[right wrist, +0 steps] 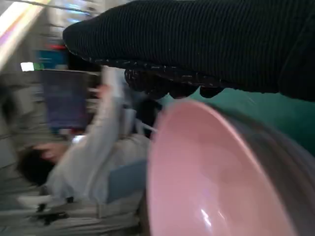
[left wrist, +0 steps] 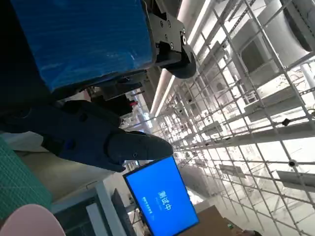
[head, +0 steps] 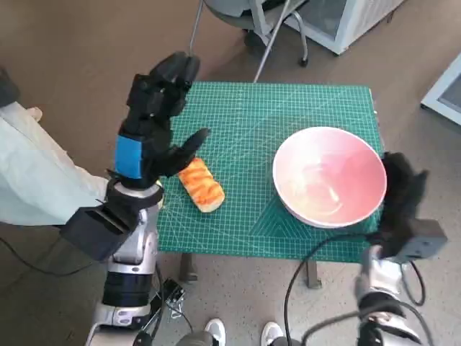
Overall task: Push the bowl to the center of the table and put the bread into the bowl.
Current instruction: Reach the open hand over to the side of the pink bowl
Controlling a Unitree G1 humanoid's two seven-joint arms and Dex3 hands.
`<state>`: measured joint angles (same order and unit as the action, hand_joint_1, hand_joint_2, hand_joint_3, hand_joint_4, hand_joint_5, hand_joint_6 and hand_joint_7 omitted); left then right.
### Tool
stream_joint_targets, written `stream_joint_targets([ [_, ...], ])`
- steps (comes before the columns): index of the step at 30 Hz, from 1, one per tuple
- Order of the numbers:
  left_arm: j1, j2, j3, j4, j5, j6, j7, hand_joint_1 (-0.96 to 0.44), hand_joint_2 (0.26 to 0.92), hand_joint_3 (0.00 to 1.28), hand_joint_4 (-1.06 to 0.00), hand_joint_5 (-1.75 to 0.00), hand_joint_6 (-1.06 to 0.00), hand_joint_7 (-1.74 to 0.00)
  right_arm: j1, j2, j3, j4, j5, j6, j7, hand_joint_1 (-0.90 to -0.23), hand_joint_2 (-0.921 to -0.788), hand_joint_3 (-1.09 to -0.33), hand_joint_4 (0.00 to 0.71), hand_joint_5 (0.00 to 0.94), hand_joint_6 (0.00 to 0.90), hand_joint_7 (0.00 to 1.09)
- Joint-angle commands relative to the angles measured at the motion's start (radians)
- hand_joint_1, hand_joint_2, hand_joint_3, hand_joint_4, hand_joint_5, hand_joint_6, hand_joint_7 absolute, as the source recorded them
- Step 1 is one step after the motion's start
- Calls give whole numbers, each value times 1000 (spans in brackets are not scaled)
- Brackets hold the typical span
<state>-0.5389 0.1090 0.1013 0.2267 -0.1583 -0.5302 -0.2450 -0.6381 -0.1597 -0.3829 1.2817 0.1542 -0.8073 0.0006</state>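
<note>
Table (head: 317,108): small, with a green mat on top that has a grid of lines.
Bowl (head: 329,175): pink and round. It sits on the right part of the table, near the right edge and the front edge. There is no food in it. In the right wrist view the bowl (right wrist: 216,182) fills the space just under the glove, but that picture is blurry.
Bread (head: 200,184): orange and tan, long in shape. It lies flat on the mat on the left part of the table, well apart from the bowl.
Left hand (head: 155,115): black with blue tape on its back. It is up above the left side of the table, just beside the bread, with its fingers spread apart and nothing in them. The thumb points up and to the right. The hand does not touch the bread.
Right hand (head: 400,194): in a black glove, right against the right side of the bowl at the table's edge. I cannot tell if its fingers hold the rim or just rest on it.
Person (right wrist: 83,167): in light clothes, seen blurry in the right wrist view.
Screen (left wrist: 161,202): bright blue, seen in the left wrist view.
</note>
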Motion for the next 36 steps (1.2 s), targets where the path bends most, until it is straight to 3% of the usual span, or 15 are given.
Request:
stream_joint_targets([
  [1,13,10,7,-4,1,-17,0,-473,921,254,-394,-4,-234,-518,-4,16,-9,18,11,42,9,-461,-921,-837,315,9,99,613],
  [6,27,21,11,-13,7,-20,4,-480,921,259,-390,-1,-259,-466,-83,81,-38,37,47,138,18,-474,-921,-835,308,5,110,613],
  [14,48,30,13,-32,9,-17,2,-482,921,260,-391,-1,-271,-441,-167,109,-85,42,89,210,32,-482,-921,-854,271,0,94,625],
  [21,69,44,17,-49,4,-10,0,-490,921,256,-398,-3,-306,-375,-232,128,-118,47,118,261,31,-474,-921,-847,254,0,70,722],
  [25,83,54,18,-57,0,-10,-3,-493,921,254,-406,-5,-327,-337,-257,133,-124,50,119,278,18,-475,-921,-831,254,1,70,787],
  [29,96,65,20,-54,4,-14,-8,-490,921,254,-411,-6,-335,-323,-276,130,-111,53,101,292,-11,-476,-921,-829,261,5,83,818],
  [36,117,148,11,-34,78,-10,-37,-485,921,256,-414,-7,-341,-310,-282,98,-88,51,69,297,-21,-473,-921,-826,266,7,79,832],
])
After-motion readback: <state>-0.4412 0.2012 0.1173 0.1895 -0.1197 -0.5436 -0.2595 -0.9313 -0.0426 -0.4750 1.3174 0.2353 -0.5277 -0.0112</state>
